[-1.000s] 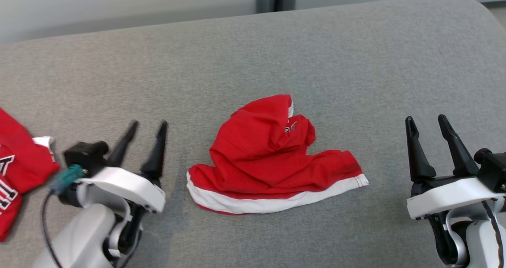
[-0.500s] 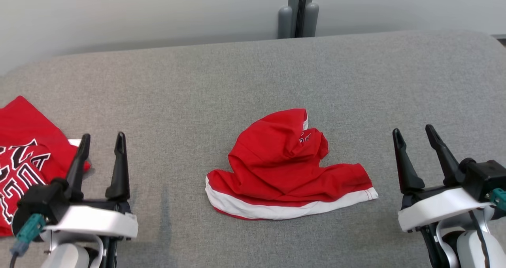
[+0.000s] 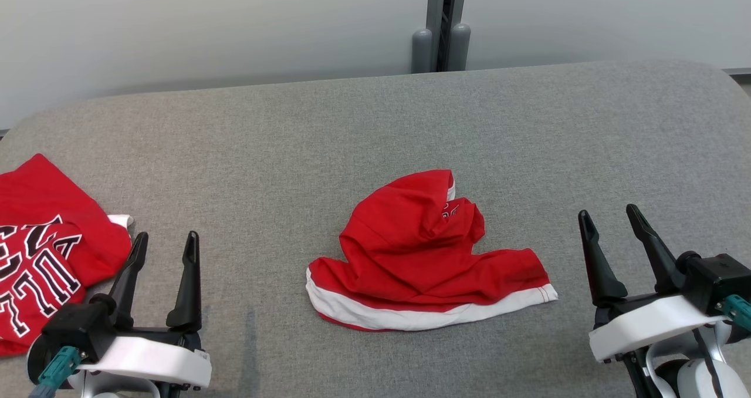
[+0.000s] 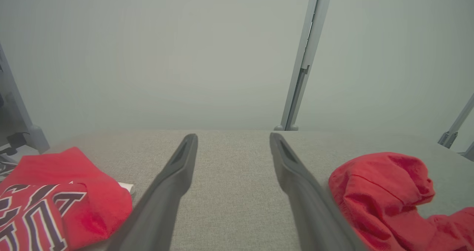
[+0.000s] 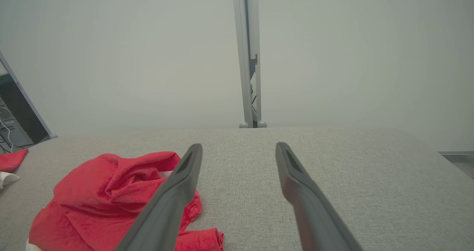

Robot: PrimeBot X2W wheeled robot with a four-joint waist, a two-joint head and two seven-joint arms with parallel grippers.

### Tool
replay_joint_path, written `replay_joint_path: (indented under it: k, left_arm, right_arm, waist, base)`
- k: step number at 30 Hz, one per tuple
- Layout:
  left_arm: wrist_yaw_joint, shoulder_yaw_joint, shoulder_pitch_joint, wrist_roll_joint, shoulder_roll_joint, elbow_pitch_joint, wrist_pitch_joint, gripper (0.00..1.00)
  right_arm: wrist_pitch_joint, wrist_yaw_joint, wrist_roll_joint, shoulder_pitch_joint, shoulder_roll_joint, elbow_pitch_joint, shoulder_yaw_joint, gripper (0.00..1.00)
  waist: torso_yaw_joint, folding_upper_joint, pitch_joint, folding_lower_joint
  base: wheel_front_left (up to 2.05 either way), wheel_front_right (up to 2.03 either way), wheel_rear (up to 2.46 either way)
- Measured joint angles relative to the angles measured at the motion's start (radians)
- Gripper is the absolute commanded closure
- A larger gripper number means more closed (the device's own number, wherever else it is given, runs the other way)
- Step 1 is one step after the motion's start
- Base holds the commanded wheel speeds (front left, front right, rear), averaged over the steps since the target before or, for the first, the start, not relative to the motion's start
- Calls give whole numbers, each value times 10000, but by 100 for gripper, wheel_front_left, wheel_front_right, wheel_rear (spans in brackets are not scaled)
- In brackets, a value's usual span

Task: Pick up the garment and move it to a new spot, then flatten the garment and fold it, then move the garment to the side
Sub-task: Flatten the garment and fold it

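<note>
A crumpled red garment [image 3: 425, 254] with a white hem band lies bunched in the middle of the grey padded surface [image 3: 364, 128]. It also shows at the right of the left wrist view as the garment [image 4: 385, 191], and at the lower left of the right wrist view as the garment [image 5: 111, 195]. My left gripper [image 3: 165, 242] stands open at the lower left, well apart from it, with nothing between its fingers. My right gripper [image 3: 610, 216] stands open at the lower right, also apart from the cloth and empty.
A second red shirt [image 3: 41, 239] with black-and-white lettering lies at the left edge of the surface, just left of my left gripper. A pale wall and a grey post [image 3: 441, 22] stand behind the surface's far edge. The surface's corners are rounded.
The camera has tilted up, so the whole picture shifted down. My left gripper has swung back from pointing toward the garment to the lower left, fingers upright. The garment lies as before.
</note>
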Motion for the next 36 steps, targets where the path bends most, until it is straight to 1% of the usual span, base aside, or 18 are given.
replay_joint_path:
  k: [10, 13, 15, 17, 22, 25, 28, 34, 35, 36]
  left_arm:
    - [27, -86, -20, -15, 8, -21, 67, 0]
    - [-119, -270, -290, 4, 38, -79, 196, 0]
    - [-376, -506, -648, 4, 50, -38, 483, 0]
    - [-744, -876, -1018, -23, 40, 192, 955, 0]
    - [-1785, -1814, -1406, -385, -27, 1273, 2104, 0]
    - [-2263, -2220, -1495, -594, -140, 1868, 2548, 0]
    - [-2596, -2353, -1642, -711, -188, 2424, 2625, 0]
    - [-2930, -2537, -2056, -746, -155, 3227, 2711, 0]
    - [-2972, -2554, -2112, -782, -144, 3294, 2709, 32]
    - [-3033, -2556, -2179, -788, -136, 3338, 2677, 71]
  right_arm:
    - [29, 0, 44, 1, 2, -40, -6, 0]
    - [31, 0, 50, -10, 0, -69, -17, 0]
    - [86, 0, 48, -53, 0, -77, 27, 0]
    - [96, 0, 48, -83, 0, -90, 90, 0]
    - [119, 0, 115, -212, 0, -36, 222, 0]
    - [81, 0, 184, -216, 0, 52, 272, 0]
    - [10, 0, 265, -253, 0, 199, 337, 0]
    - [-140, 0, 359, -372, -2, 468, 382, 0]
    - [-184, 0, 359, -378, 0, 510, 374, 0]
    - [-184, 0, 355, -378, 0, 546, 349, 0]
  waist:
    - [22, 0, 85, 0]
    - [30, 0, 169, 0]
    - [21, 0, 266, 0]
    - [-9, 0, 387, 0]
    - [-282, 0, 707, 0]
    - [-499, 0, 921, 0]
    - [-717, 0, 1150, 0]
    - [-1091, 0, 1554, 0]
    - [-1142, 0, 1604, 0]
    - [-1184, 0, 1646, 0]
  base:
    - [0, 0, 0]
    - [0, 0, 0]
    - [0, 0, 0]
    - [0, 0, 0]
    - [0, 0, 0]
    - [0, 0, 0]
    - [0, 0, 0]
    - [0, 0, 0]
    - [0, 0, 0]
    - [0, 0, 0]
